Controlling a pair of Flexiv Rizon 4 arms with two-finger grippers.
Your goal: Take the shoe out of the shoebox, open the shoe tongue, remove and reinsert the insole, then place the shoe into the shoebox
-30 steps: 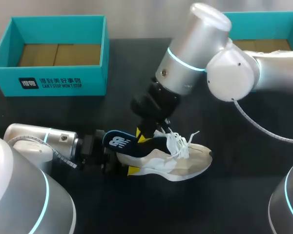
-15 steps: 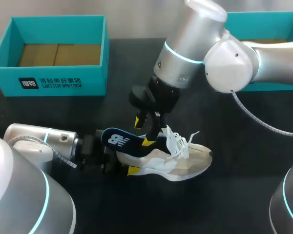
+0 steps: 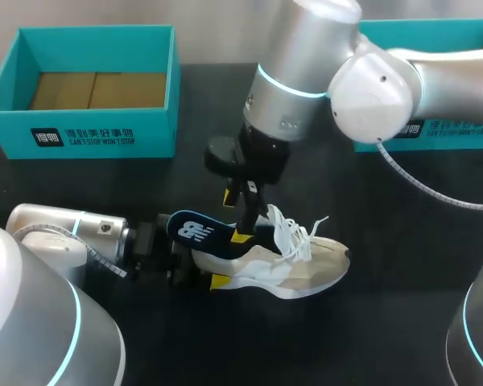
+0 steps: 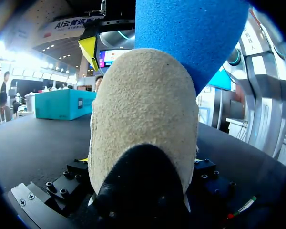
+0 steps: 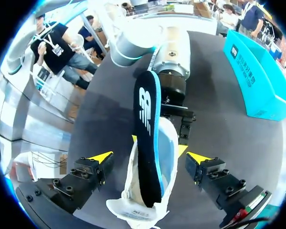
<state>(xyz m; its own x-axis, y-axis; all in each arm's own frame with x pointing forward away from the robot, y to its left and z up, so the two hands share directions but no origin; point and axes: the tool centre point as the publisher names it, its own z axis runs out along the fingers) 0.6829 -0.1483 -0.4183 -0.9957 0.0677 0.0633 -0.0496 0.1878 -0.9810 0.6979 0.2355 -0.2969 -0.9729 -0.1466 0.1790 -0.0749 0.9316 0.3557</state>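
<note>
Shoe heel sits clamped in your left gripper. Insole pokes up out of the shoe, between your right gripper's spread fingers, touching neither. Box stands well beyond both grippers.

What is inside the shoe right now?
The dark blue insole sits partly inside the shoe, its rear end sticking out of the opening. How far its front reaches toward the toe is covered.
</note>
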